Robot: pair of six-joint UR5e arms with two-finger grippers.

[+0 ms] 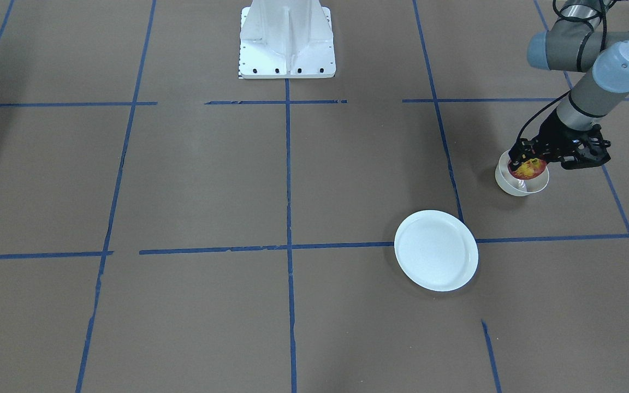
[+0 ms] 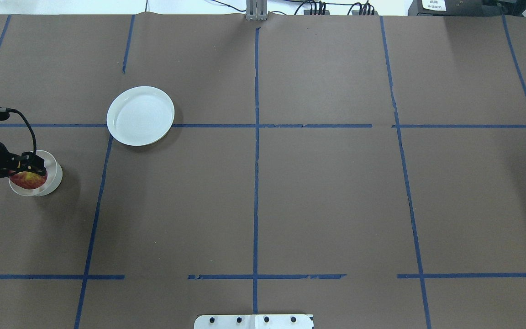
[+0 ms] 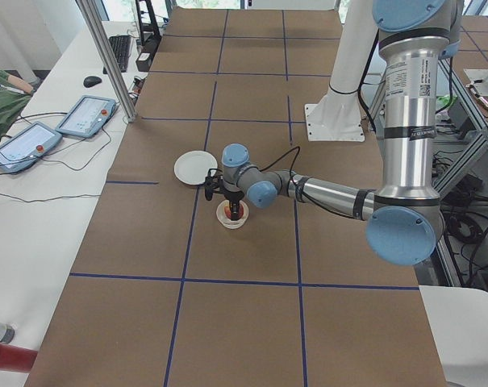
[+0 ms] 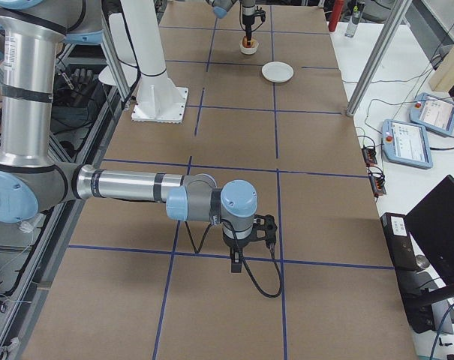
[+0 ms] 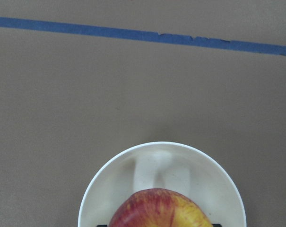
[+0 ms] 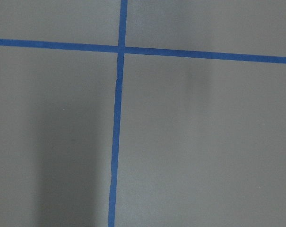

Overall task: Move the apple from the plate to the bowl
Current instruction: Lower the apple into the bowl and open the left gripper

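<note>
The red and yellow apple (image 1: 530, 170) is in the mouth of the small cream bowl (image 1: 511, 185), with its top above the rim. My left gripper (image 1: 527, 162) reaches down into the bowl, its jaws at the apple's sides, opening to release it. In the left wrist view the apple (image 5: 159, 210) fills the bottom edge over the bowl (image 5: 180, 163). The white plate (image 1: 435, 250) lies empty on the table, apart from the bowl. In the overhead view the plate (image 2: 140, 115) is up and right of the bowl (image 2: 54, 179). My right gripper (image 4: 251, 238) shows only in the exterior right view; I cannot tell its state.
The table is brown paper with blue tape lines. The white robot base (image 1: 287, 41) stands at the table's edge. Tablets (image 3: 86, 114) and cables lie on a side table. The right wrist view shows only bare paper and tape.
</note>
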